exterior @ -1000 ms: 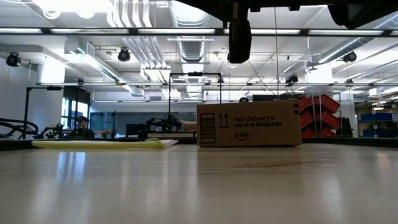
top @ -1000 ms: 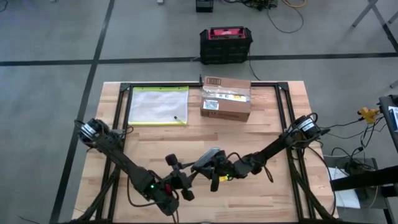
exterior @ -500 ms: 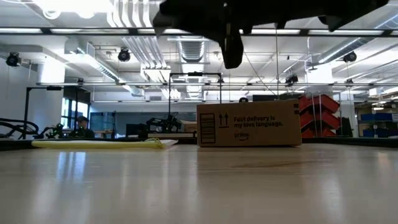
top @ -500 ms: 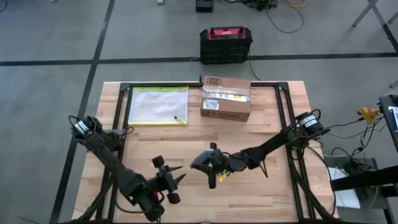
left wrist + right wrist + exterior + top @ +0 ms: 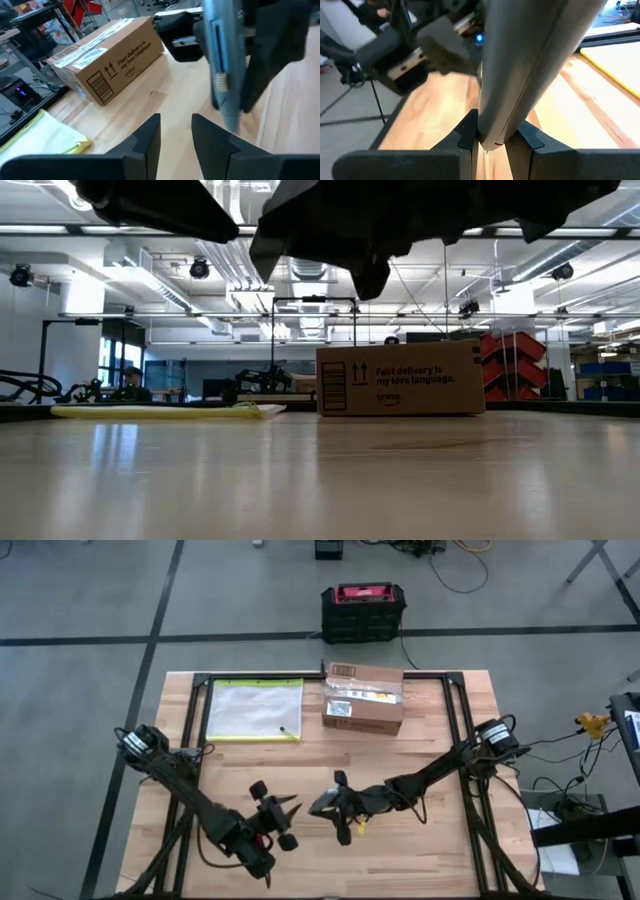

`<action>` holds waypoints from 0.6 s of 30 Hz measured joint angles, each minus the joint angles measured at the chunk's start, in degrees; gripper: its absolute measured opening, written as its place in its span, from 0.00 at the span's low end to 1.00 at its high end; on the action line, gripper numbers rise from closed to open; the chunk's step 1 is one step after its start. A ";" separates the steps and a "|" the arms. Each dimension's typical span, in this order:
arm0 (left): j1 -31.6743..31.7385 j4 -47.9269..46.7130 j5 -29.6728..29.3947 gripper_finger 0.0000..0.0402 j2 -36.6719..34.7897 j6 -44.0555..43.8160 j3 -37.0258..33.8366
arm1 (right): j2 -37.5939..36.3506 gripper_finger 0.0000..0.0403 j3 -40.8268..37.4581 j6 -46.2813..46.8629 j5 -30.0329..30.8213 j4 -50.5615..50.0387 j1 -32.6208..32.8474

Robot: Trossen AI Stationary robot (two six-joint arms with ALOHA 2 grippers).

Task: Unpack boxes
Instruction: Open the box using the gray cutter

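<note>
- At the table's (image 5: 440, 850) far edge, just right of its middle, the cardboard box (image 5: 363, 705) sat flat, taped shut, with white labels on top and its printed side facing the near edge.
- Clear yellow-edged pouch (image 5: 255, 710) lay flat toward the far left corner, beside the box but not touching it.
- Black and red case (image 5: 362, 612) stood on the floor beyond the far edge, off the table.
- Right gripper (image 5: 492, 137) was above the table's near half, about mid-width, clamped on a grey tool (image 5: 520, 65). The tool's body ran out past the fingers. What kind of tool it was could not be told.
- Left gripper (image 5: 175, 132) hovered just left of the right one, toward the near edge. Fingers were slightly apart with nothing between them, tips pointing at the tool.
- Both grippers were well apart from the box.
- In the low view both arms hung above the tabletop, touching nothing on it.
</note>
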 joint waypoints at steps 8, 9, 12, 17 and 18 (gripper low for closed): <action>0.91 -0.03 -0.04 0.20 0.00 0.09 -0.11 | 0.00 0.12 0.00 1.26 1.82 0.05 -1.59; 0.91 -0.22 -0.04 0.20 0.00 0.13 -0.11 | 0.00 0.12 0.00 1.25 1.84 0.07 -1.60; 0.93 -1.23 -0.03 0.20 -0.01 0.21 -0.14 | 0.00 0.12 0.00 1.96 1.62 -0.16 -1.98; 2.10 -1.17 0.91 0.20 -0.04 -2.32 -1.18 | 0.00 0.12 0.00 1.17 1.77 -0.03 -3.06; 2.59 -0.97 1.50 0.20 -0.13 -3.52 -1.67 | 0.00 0.12 0.00 0.21 1.85 0.00 -3.30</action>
